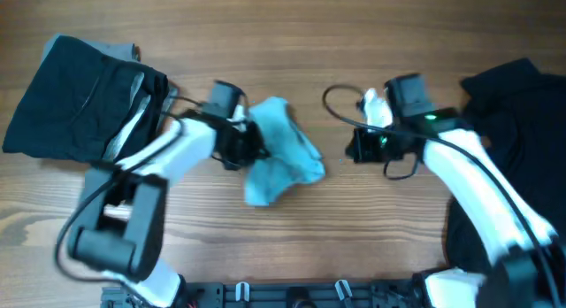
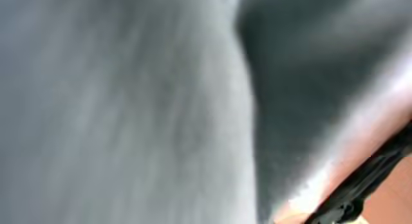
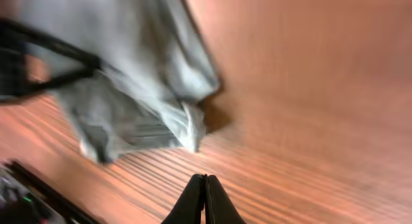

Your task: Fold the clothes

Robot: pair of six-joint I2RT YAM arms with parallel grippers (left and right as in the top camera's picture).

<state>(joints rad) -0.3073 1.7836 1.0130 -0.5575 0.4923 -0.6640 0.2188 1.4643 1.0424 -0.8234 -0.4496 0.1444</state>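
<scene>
Folding barely begun: the shirt is bunched and nothing is squared up yet.
My left pincer (image 1: pixel 246 149) is clenched on the crumpled aqua T-shirt (image 1: pixel 281 157) mid-worktop (image 1: pixel 371 237). My right pincer (image 3: pixel 206 195) is clenched empty beside it. Farther out, the black garments (image 1: pixel 75 100) wait in heaps.

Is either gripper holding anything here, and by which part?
The left gripper grips the blue T-shirt by the edge on that arm's side. The right gripper is shut and empty.

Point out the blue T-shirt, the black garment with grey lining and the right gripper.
blue T-shirt (image 1: pixel 285 153), overhead view, its crumpled middle.
black garment (image 1: pixel 66 100), overhead view, its dark top face.
right gripper (image 3: pixel 205 185), right wrist view, between its closed fingertips.
</scene>
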